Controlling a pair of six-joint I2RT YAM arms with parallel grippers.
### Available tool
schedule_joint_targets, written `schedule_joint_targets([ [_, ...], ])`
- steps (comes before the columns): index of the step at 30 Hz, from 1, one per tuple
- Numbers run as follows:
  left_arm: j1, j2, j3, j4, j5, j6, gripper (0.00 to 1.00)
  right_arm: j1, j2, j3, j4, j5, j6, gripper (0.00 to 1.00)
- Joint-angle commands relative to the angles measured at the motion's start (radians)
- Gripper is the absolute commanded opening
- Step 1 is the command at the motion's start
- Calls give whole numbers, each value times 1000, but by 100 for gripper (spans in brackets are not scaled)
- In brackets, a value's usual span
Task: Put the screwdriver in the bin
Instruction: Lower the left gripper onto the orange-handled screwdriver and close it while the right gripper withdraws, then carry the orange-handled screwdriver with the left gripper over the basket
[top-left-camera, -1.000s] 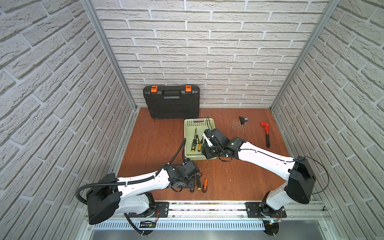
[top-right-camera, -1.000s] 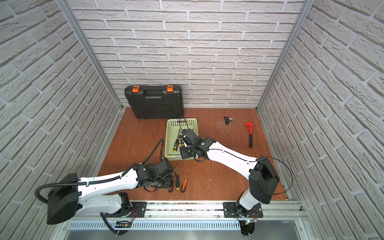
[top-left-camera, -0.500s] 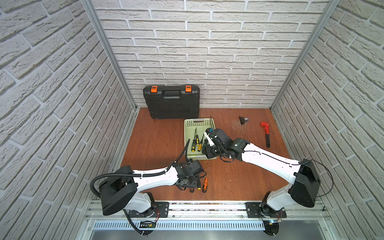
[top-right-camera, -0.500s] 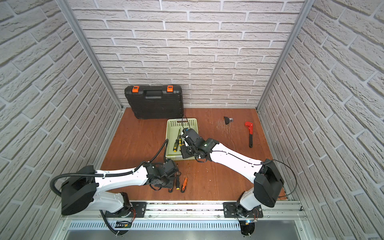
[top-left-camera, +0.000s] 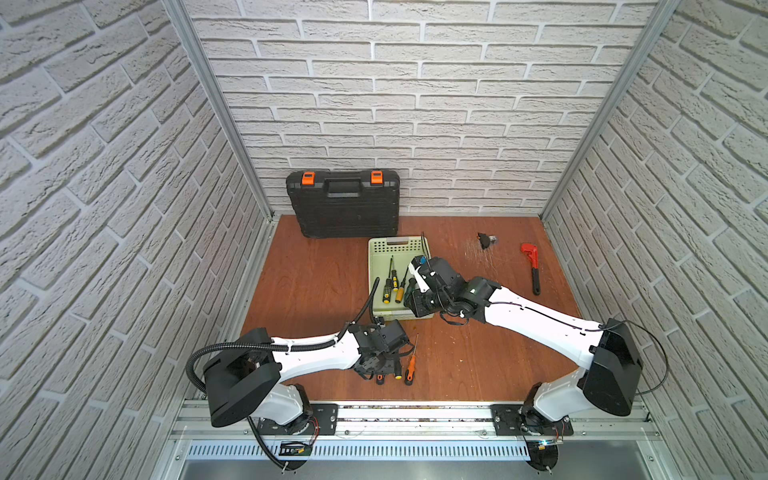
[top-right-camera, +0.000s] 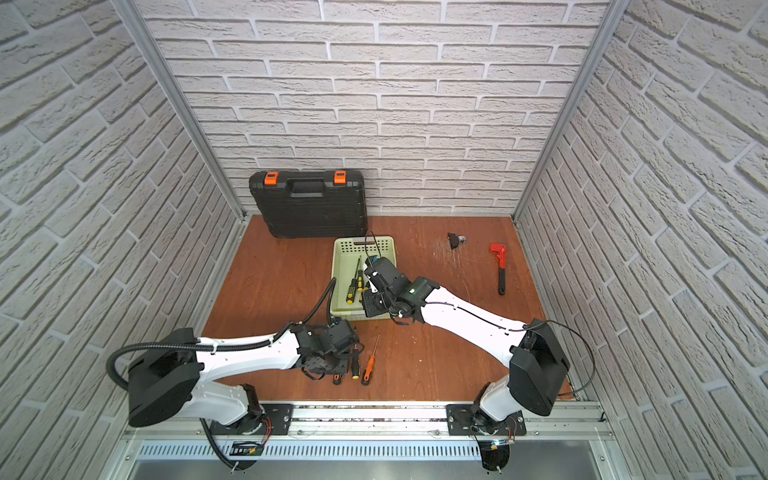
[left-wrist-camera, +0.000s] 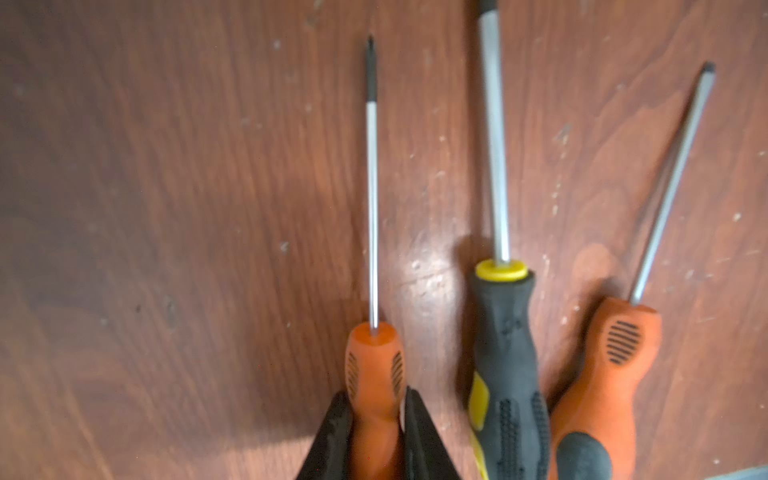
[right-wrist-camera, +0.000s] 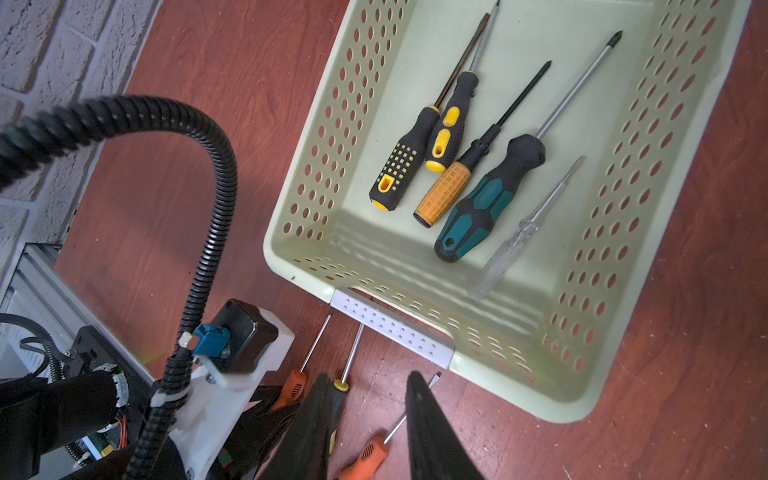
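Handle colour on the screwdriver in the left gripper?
Orange with black ribbed patches on the screwdriver, clearest in the left wrist view.

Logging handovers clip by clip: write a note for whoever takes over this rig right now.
Left claw: shut on the orange-handled screwdriver, which lies on the table.
Right claw: open, empty, hovering by the near end of the bin.
Done: five tools already in the bin.
To do: lift the gripped screwdriver into the bin; a black-and-yellow screwdriver and a second orange screwdriver lie beside it.
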Motion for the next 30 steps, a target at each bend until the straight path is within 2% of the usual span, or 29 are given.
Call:
schedule_joint_targets([
  [1, -6, -78, -26, -114, -43, -59, 5, 2, -41, -13, 37, -1, 6, 32],
  [8, 11, -327, 32, -419, -152, -151, 5, -1, -42, 19, 14, 27, -27, 32],
  [11, 110, -407, 107, -482, -167, -44, 5, -17, -36, 57, -25, 45, -61, 33],
  [14, 255, -417, 216, -475, -104, 122, 5, -32, -41, 81, -39, 42, -75, 33],
  [18, 384, -300, 374, -381, 12, 330, 5, -37, -49, 99, -53, 42, -82, 32],
  [20, 436, -181, 480, -354, 73, 425, 5, -37, -55, 105, -67, 42, -84, 33],
  [23, 461, 18, 652, -376, 94, 527, 6, -37, -75, 92, -76, 46, -80, 32],
  [26, 469, 184, 793, -415, 78, 587, 6, -37, -98, 72, -77, 47, -71, 32],
  [30, 505, 328, 878, -401, 87, 615, 6, -37, -126, 52, -83, 34, -59, 32],
])
